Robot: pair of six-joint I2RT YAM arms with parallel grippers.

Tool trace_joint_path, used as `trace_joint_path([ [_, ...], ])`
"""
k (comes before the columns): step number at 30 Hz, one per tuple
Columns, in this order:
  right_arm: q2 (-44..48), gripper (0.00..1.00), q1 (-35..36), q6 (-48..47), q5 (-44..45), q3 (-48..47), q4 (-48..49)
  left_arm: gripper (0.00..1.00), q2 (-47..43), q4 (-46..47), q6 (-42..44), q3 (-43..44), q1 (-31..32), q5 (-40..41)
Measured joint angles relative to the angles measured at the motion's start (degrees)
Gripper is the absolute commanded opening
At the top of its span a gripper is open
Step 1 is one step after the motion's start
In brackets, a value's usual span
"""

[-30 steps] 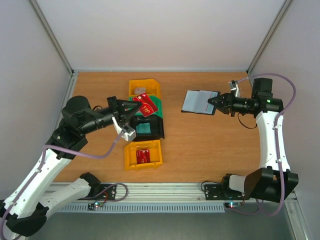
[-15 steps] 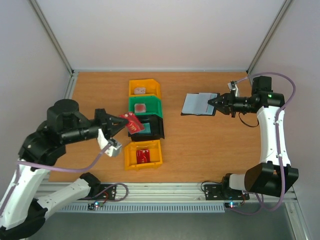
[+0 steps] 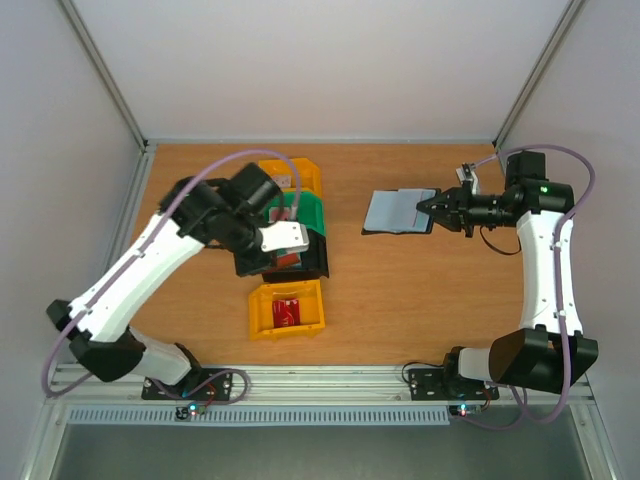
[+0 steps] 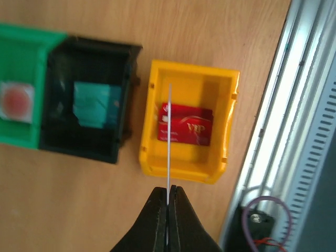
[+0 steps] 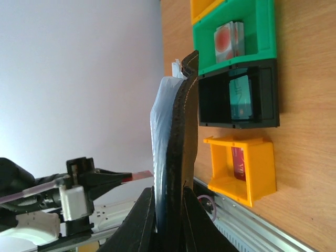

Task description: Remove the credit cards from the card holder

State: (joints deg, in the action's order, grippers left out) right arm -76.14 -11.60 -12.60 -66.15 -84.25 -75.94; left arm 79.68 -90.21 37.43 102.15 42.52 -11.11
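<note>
Over the near yellow bin (image 4: 148,126) | a card (image 4: 168,168) is pinched edge-on by the left tool (image 4: 168,202) | the card holder (image 3: 395,210) is clamped by the right tool (image 3: 431,212), well to the right | step judged: drop-off | next: left tool to be spread.

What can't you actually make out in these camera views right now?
Held card: the left wrist view shows only its thin edge, face unseen.
Card holder: edge-on in the right wrist view, tiny from above; whether cards remain inside is unclear.
Far yellow bin: partly under the left arm from above, cut off at the right wrist view's top edge.
Green bin's card: blurred.
</note>
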Motion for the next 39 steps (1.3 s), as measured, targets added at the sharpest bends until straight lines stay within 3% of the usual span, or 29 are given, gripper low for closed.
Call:
trace_joint_path([
  [4,0.3,0.01,0.0,0.1,1.5,2.7,1.2,0.00,1.6,-0.9,-12.8,-3.6,3.9,4.7],
  [9,0.0,0.01,1.0,0.0,6.4,14.9,4.0,0.00,-1.8,-2.3,-22.2,-4.5,4.4,5.6],
  [20,-13.5,0.02,12.4,-3.2,9.8,27.3,13.1,0.00,-2.5,-0.1,-25.2,-4.4,4.4,10.0],
  [21,-14.7,0.05,12.8,-3.7,9.8,27.7,13.9,0.00,-2.6,0.5,-25.2,-4.5,4.4,10.5],
  [22,-16.4,0.15,13.3,-4.3,9.9,28.2,14.7,0.00,-2.9,1.2,-25.2,-4.6,4.4,11.2],
  [24,-19.8,0.44,13.7,-5.8,10.1,29.0,15.5,0.00,-3.3,2.6,-24.7,-4.7,4.4,12.4],
  [25,-21.4,0.52,13.9,-6.2,10.5,29.1,15.4,0.00,-3.7,3.3,-24.2,-4.7,4.4,12.8],
  [29,-24.2,0.60,12.3,-8.0,16.0,27.7,12.2,0.00,-7.6,10.6,-20.2,-6.8,4.5,12.7],
  [34,-20.3,0.71,2.8,-6.0,25.2,21.0,5.5,0.00,-18.1,26.0,-7.8,-16.0,4.7,6.9],
  [36,-17.5,0.71,0.2,-5.3,28.3,12.1,1.5,0.00,-24.4,35.5,0.7,-23.6,5.0,3.5],
  [39,-17.1,0.71,1.4,-5.4,29.0,-9.6,-4.8,0.00,-31.7,47.5,17.0,-34.1,5.1,-1.5],
])
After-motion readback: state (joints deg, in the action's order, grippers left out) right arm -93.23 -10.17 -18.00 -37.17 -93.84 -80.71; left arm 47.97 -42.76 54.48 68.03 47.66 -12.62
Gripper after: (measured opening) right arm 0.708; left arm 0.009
